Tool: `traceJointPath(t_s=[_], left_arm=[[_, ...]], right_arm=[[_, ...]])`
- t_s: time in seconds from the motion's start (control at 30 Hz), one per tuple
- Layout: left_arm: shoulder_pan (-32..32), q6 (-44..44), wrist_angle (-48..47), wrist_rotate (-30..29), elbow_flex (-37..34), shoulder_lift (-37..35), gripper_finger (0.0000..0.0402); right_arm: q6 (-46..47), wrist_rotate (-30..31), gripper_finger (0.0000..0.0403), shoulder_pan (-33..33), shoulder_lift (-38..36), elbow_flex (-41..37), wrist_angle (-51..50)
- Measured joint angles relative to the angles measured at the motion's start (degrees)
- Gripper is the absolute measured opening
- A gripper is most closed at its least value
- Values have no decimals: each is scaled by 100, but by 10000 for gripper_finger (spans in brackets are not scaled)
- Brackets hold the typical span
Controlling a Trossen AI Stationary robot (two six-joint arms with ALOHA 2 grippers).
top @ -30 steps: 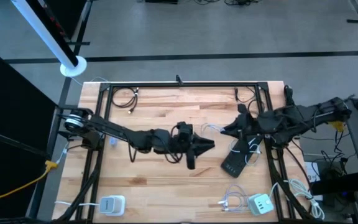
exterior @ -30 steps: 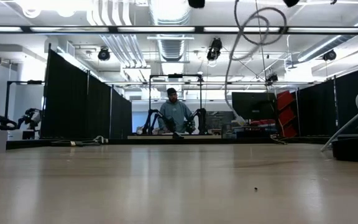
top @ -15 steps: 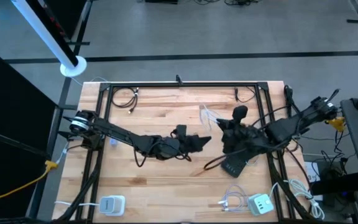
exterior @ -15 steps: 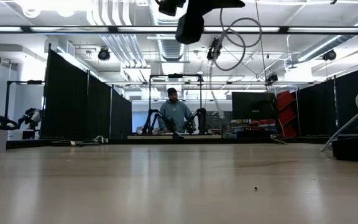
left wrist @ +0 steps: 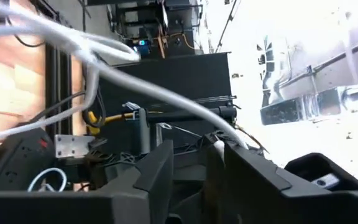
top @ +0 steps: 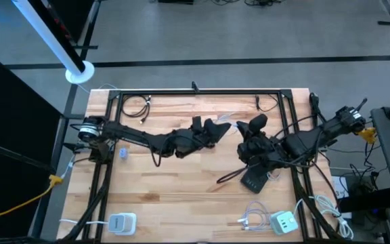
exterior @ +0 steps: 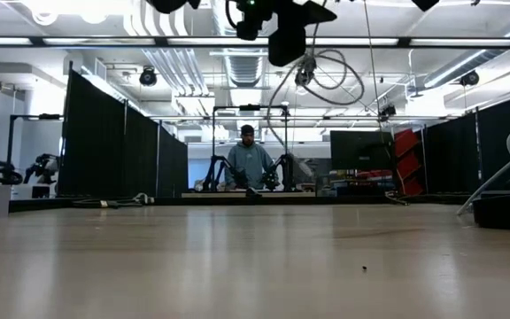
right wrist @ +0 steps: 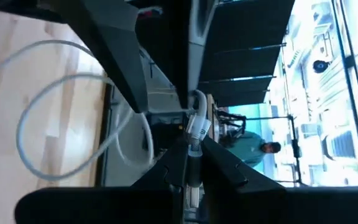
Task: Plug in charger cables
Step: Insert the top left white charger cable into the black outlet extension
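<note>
table [top: 181, 203]: wood top, black frame round it.
power strip [top: 254, 177]: black, flat on the table, right of centre; my landmark.
left gripper [top: 223, 128]: up and left of the power strip, off the table; fingers [left wrist: 160, 171] opening near the white cable.
right gripper [top: 244, 135]: just above the power strip, facing the left gripper; fingers [right wrist: 225, 165] clamped on the cable's plug end [right wrist: 195, 127].
white cable [right wrist: 55, 112]: held by the right gripper only, slack loop hanging free; also [left wrist: 92, 53].
black cable [top: 230, 177]: the right arm's own, hanging above the table.
white charger [top: 282, 221]: below the power strip, near the table edge.
</note>
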Motion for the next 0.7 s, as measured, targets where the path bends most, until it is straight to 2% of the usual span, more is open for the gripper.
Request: traceJointPath(t_s=[0.13, 0.43, 0.6, 0.7], left_arm=[[15, 50, 303, 82, 0, 2, 164], [4, 122, 323, 205, 7, 0, 198], [10, 86, 325, 201, 9, 0, 202], [10, -221, 299, 186, 11, 59, 194]], right_arm=[[-132, -19, 16, -207, 0, 0, 5], [-462, -203, 16, -375, -37, -2, 50], [-558, -407, 16, -379, 18, -7, 107], [-728, -470, 16, -377, 24, -11, 188]])
